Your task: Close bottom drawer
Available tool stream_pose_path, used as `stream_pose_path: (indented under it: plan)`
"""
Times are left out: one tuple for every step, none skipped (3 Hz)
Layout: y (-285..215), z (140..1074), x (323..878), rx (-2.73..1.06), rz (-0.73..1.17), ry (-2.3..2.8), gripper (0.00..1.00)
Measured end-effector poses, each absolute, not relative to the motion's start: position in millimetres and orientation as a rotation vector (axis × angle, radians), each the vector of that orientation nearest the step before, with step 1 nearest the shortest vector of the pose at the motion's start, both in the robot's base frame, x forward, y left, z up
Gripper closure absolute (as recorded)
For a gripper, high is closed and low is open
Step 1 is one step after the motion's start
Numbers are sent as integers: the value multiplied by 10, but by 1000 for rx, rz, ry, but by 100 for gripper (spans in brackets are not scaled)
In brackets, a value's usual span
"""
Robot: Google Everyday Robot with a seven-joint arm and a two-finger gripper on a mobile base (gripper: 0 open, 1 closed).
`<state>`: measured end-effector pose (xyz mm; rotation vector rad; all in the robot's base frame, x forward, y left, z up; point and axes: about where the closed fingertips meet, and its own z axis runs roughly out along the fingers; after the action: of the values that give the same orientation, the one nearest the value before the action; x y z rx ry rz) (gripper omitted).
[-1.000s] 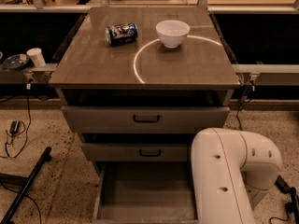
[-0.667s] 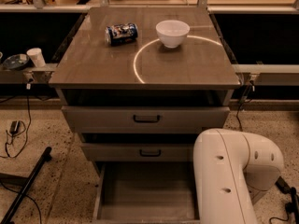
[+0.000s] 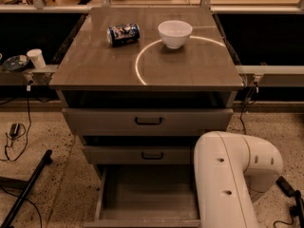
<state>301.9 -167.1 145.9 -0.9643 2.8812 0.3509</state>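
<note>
One white arm (image 3: 228, 179) of mine fills the lower right, overlapping the right side of the bottom drawer (image 3: 142, 194), which is pulled far out at the foot of the cabinet (image 3: 147, 75). My gripper is out of frame, so I cannot tell its grip.

Scene dim overall with a warm brown cast. Light comes from above, leaving a bright curved glare arc (image 3: 138, 65) on the glossy counter (image 3: 199, 75) and a soft shadow under the white bowl (image 3: 175, 32). Recesses above the drawer fronts and the spaces either side of the counter go near black, and the bottom drawer (image 3: 147, 196) interior is murky. White arm (image 3: 228, 175), lower right, is the brightest surface and evenly lit; the hand is out of frame, only the arm shows.
</note>
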Motion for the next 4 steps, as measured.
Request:
stream_pose_path:
  plan:
    - [-1625,1411,3240,-985,351,2852,0]
    - [-1595,1392,3493,-999,361,2817,0]
    - [-1571,1400,3593,-1003,376,2799,0]
    - [-1413,1492,3791,-1054,379,2762,0]
